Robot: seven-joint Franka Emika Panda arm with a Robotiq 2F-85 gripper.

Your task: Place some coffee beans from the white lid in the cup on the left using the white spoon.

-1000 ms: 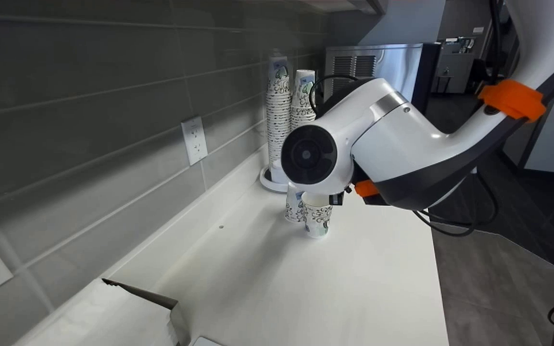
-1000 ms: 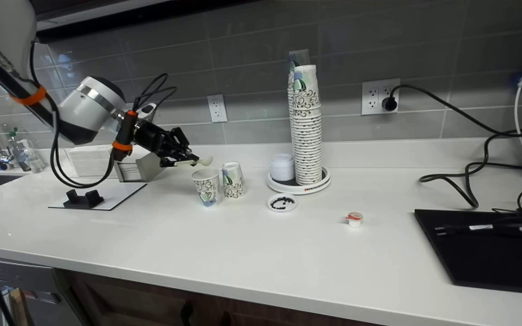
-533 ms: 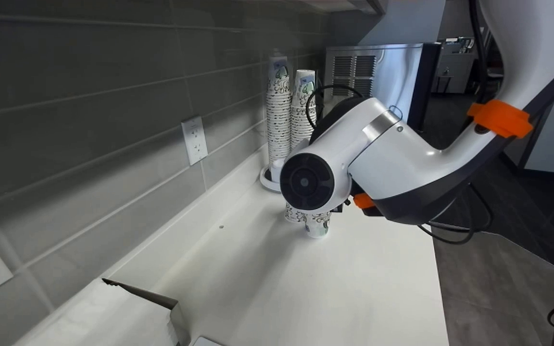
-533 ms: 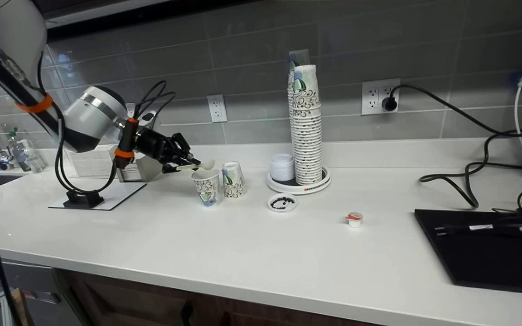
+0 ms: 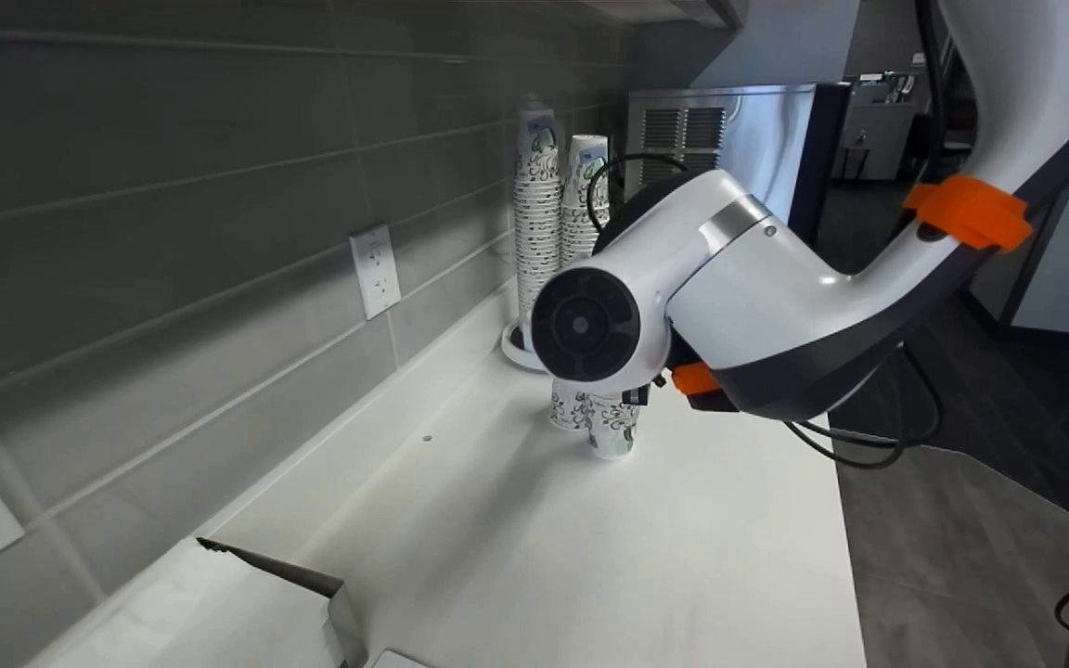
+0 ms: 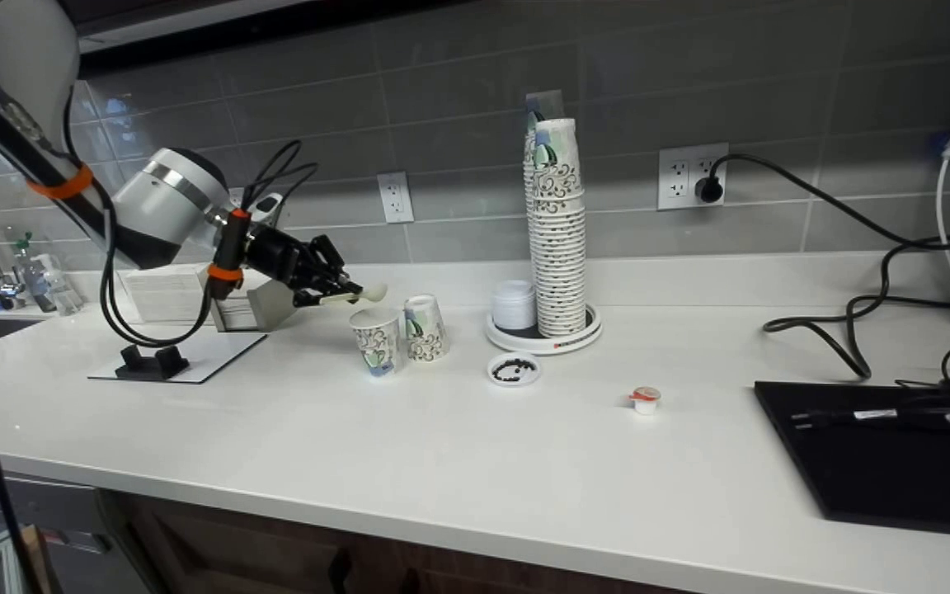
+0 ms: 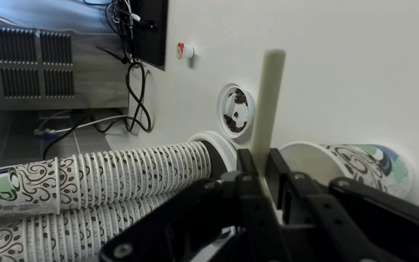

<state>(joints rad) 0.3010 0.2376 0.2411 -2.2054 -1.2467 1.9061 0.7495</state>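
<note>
My gripper (image 7: 260,158) is shut on the white spoon (image 7: 269,94), whose pale handle sticks out past the finger pads in the wrist view. In an exterior view the spoon's bowl (image 6: 374,292) hovers just above the rim of the left cup (image 6: 378,340), which stands upright with its mouth up. Whether the bowl holds beans cannot be told. The cup's open mouth and patterned side (image 7: 373,163) lie right of the fingers in the wrist view. The white lid (image 7: 221,107) rests flat on the counter, with dark coffee beans (image 7: 241,97) scattered around its inside.
An upside-down cup (image 6: 425,330) stands close beside the left cup. Tall cup stacks (image 6: 559,247) and a pile of lids (image 6: 514,305) occupy a round tray (image 6: 553,346) near the wall. A creamer pod (image 6: 645,401) and a black board (image 6: 895,478) lie farther right. A napkin box (image 6: 256,305) stands behind the gripper.
The arm dipped, taking the spoon down to the left cup's rim half a second ago, and has since risen slightly. The spoon stays gripped; cups and lid have not moved.
</note>
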